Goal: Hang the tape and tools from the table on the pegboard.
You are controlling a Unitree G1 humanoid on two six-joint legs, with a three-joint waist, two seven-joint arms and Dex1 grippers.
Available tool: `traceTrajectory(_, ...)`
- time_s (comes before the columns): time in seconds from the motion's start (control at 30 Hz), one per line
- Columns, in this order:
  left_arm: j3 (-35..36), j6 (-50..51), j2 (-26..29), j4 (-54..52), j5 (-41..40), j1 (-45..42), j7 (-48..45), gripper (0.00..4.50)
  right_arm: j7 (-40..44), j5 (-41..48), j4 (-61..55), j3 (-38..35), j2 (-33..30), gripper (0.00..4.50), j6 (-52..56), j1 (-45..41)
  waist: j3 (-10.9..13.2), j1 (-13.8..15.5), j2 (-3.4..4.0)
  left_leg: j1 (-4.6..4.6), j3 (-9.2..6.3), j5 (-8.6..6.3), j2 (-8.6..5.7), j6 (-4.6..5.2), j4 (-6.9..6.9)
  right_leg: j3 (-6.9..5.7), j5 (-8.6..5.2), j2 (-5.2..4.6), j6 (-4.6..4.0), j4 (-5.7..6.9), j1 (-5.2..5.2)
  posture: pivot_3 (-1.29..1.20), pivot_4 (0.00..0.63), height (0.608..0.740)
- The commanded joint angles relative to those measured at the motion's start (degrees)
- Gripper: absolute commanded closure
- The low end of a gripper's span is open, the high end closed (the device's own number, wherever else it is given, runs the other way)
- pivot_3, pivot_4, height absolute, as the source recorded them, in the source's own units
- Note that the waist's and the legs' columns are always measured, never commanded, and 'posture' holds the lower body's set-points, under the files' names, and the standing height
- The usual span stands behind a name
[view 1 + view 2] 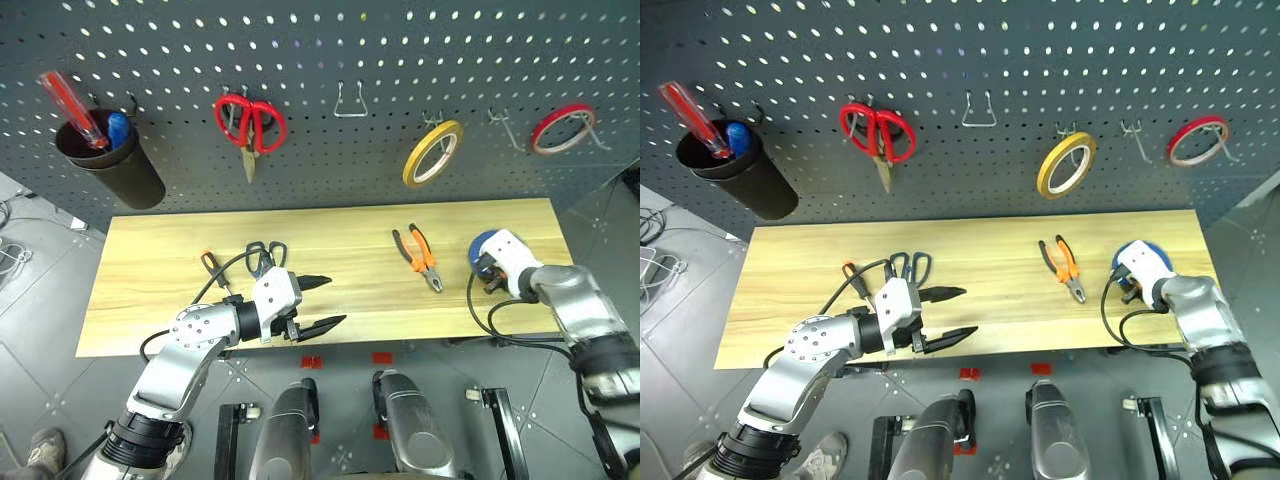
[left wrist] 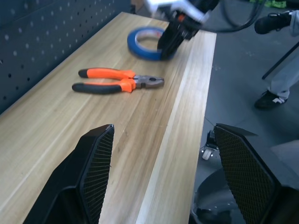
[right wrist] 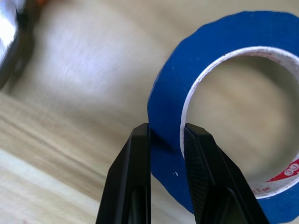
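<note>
Almost no writing is showing anywhere in these views. The one printed mark is sitting on the white inner core of the blue tape ring point(image 3: 243, 116): a small patch of red print at the core's edge, seen from the right wrist. It is appearing to include a character or two, but it is being cut off at the picture's border and is too small and tilted to read. Nothing readable is appearing on the pegboard point(image 1: 320, 60), the hanging items or the counter point(image 1: 340, 240).
</note>
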Motion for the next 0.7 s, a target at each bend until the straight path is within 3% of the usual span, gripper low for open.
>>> traceTrajectory(0.03, 1.1, 1.2, -1.3, -3.2, -2.5, -1.3, 1.0, 0.91, -7.0, -2.3, -21.4, -5.6, 1.4, 3.83, -0.5, 8.6, 0.2, -0.3, -0.08, -0.06, 0.04, 0.06, 0.03, -0.12, -0.02, 0.01, 0.0, 0.06, 0.0, 0.16, -0.04, -0.36, 0.452, 0.74)
traceTrajectory(0.17, 1.1, 2.3, -2.5, -3.4, -3.4, -4.8, 1.5, 0.91, -14.5, -6.6, -40.2, -4.8, 6.9, 3.83, -7.5, 19.3, 0.8, -0.6, -0.45, 0.07, 0.19, 0.02, 0.03, -0.05, -0.01, 0.14, -0.03, 0.07, 0.05, 0.37, -0.09, -0.37, 0.45, 0.74)
traceTrajectory(0.3, 1.3, 2.9, -3.6, -2.8, -4.0, -8.5, 1.6, 0.91, -19.5, -8.2, -44.5, -4.5, 11.3, 3.83, -15.4, 16.6, 1.3, -1.4, -0.58, 0.09, 0.35, -0.01, -0.01, 0.04, 0.17, 0.32, 0.02, 0.05, 0.23, 0.61, -0.33, -0.37, 0.443, 0.74)
traceTrajectory(0.5, 1.7, 3.7, -6.1, -1.7, -5.1, -13.0, 2.8, 0.91, -21.0, -6.7, -29.2, -4.5, 12.5, 3.83, -20.4, 4.0, 1.7, -1.8, -0.91, 0.08, 0.36, 0.66, 0.01, 0.02, 0.24, 0.31, 0.42, 0.14, 0.34, 0.78, -0.48, -0.37, 0.437, 0.74)
traceTrajectory(0.7, 1.7, 4.2, -6.4, -1.5, -4.9, -14.1, 3.1, 0.91, -17.4, -2.0, -8.9, -2.8, 13.8, 3.83, -28.6, -7.4, 1.8, -1.9, -0.94, 0.05, 0.5, 0.7, 0.02, 0.06, 0.11, 0.31, 0.52, 0.14, 0.27, 0.76, -0.57, -0.35, 0.434, 0.74)
